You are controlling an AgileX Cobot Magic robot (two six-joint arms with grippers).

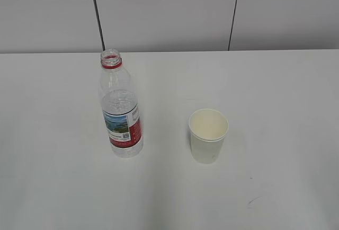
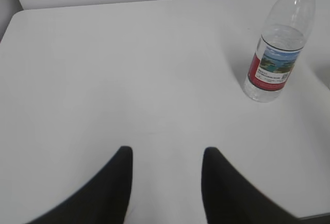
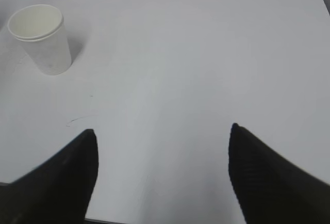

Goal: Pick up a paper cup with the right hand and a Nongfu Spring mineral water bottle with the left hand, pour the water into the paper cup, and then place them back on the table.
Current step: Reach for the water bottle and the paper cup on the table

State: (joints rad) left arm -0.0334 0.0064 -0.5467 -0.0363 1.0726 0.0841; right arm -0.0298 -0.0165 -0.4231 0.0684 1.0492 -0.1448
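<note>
The Nongfu Spring bottle [image 1: 121, 108] stands upright and uncapped on the white table [image 1: 275, 92], left of centre, partly filled with clear water. The off-white paper cup [image 1: 208, 134] stands upright and empty to its right. In the left wrist view the bottle [image 2: 278, 43] is at the upper right, far from my open, empty left gripper [image 2: 166, 152]. In the right wrist view the cup [image 3: 42, 38] is at the upper left, far from my open, empty right gripper [image 3: 162, 128]. Neither arm shows in the exterior view.
A faint dark scuff mark [image 1: 253, 201] lies on the table in front of the cup and shows in the right wrist view [image 3: 77, 118]. A grey panelled wall [image 1: 169, 12] runs behind the table. The table's near edge [image 3: 154, 220] is just under the right gripper.
</note>
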